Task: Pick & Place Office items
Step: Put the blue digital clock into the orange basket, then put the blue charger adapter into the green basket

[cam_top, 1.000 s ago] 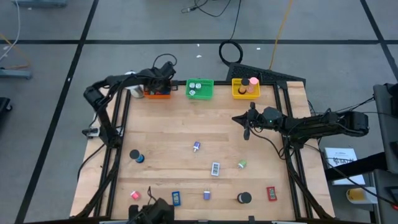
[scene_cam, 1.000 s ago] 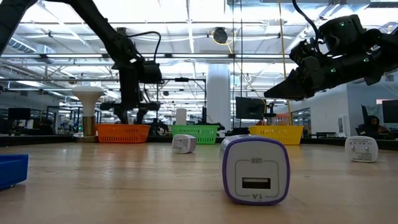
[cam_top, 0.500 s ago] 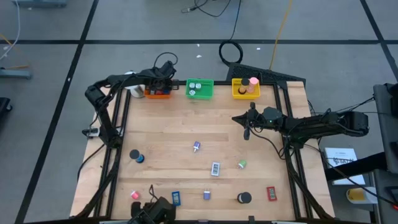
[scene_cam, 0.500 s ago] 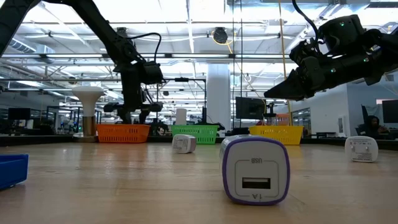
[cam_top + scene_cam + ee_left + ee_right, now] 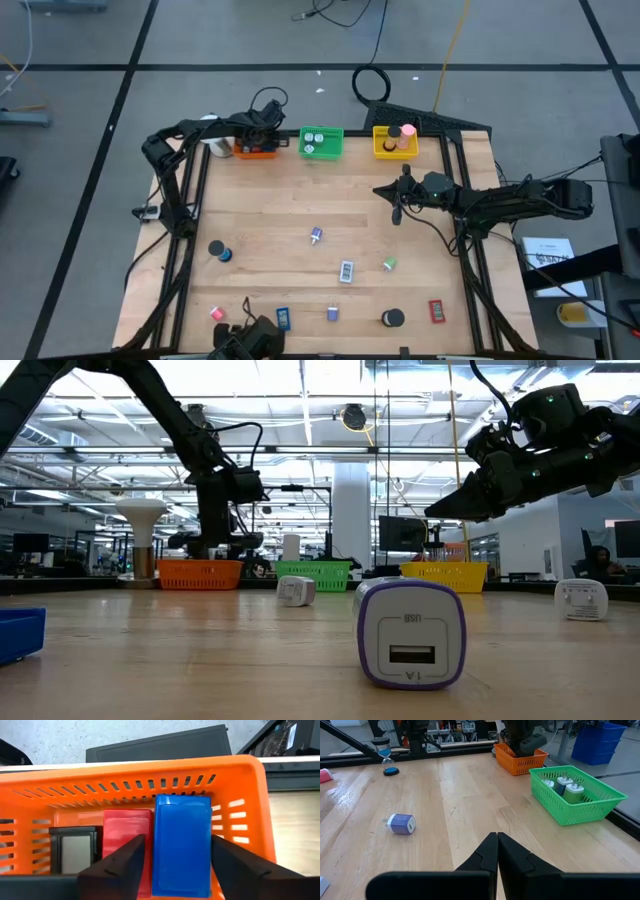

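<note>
My left gripper point(image 5: 178, 845) hangs open over the orange tray point(image 5: 150, 767) at the table's far left, pointing steeply down. A blue flat piece point(image 5: 181, 820) lies in the tray between its fingers, beside a red piece point(image 5: 127, 827) and a black one point(image 5: 74, 850). Above the table's right middle, my right gripper point(image 5: 397, 215) stays shut and empty. More office items lie loose on the near half: a purple charger point(image 5: 316, 236), a white one point(image 5: 346, 271), a green bit point(image 5: 389, 264), a black roll point(image 5: 392, 318) and a red rectangle point(image 5: 436, 311). My left gripper's fingers point(image 5: 125, 865) stand on either side of the blue piece, along its long sides, coming from above. A strip of the red piece shows between one finger and the blue piece. Whether the other finger touches the blue piece, I cannot tell.
A green tray point(image 5: 321, 143) with small chargers and a yellow tray point(image 5: 394, 142) with a pink roll stand along the far edge. A blue rectangle point(image 5: 283, 318), a pink bit point(image 5: 217, 313) and a dark roll point(image 5: 218, 251) lie near the left front.
</note>
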Motion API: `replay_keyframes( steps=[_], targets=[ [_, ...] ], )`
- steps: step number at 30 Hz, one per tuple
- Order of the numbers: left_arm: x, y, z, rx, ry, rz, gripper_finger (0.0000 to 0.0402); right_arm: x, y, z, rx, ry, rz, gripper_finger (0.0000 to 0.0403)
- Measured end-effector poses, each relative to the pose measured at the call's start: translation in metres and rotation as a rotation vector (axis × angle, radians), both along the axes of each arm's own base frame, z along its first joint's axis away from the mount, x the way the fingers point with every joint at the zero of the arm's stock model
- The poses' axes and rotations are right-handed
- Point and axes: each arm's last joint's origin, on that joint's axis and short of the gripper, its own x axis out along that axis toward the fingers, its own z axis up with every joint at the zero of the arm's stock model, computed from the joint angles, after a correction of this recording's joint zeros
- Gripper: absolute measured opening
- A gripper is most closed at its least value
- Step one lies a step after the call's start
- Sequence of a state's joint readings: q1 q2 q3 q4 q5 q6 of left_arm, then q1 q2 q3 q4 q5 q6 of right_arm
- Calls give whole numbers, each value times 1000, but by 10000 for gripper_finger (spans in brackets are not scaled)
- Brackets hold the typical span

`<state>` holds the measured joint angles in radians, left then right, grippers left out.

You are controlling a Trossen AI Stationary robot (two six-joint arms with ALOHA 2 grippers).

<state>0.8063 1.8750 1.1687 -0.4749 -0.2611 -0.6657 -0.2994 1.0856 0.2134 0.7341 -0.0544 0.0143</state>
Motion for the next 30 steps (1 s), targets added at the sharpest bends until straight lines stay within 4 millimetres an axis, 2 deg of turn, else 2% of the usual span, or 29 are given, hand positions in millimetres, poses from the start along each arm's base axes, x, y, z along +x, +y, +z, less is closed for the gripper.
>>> replay_keyframes(
  steps=[4,9,15,20,24,30],
  targets=[
    [0,-1,1,1,2,-8,232,0,0,0,0,-1,0,0],
    [0,-3,12,25,-15,-27,222,0,0,0,-1,-2,0,0],
    [0,-7,27,38,-64,-59,198,0,0,0,-1,-2,0,0],
    [2,-16,46,83,-91,-95,164,0,0,0,-1,-3,0,0],
    [16,-36,66,165,-94,-232,120,0,0,0,-1,-3,0,0],
    [65,-88,88,389,-125,-621,52,0,0,2,-7,-21,0,0]
  ],
)
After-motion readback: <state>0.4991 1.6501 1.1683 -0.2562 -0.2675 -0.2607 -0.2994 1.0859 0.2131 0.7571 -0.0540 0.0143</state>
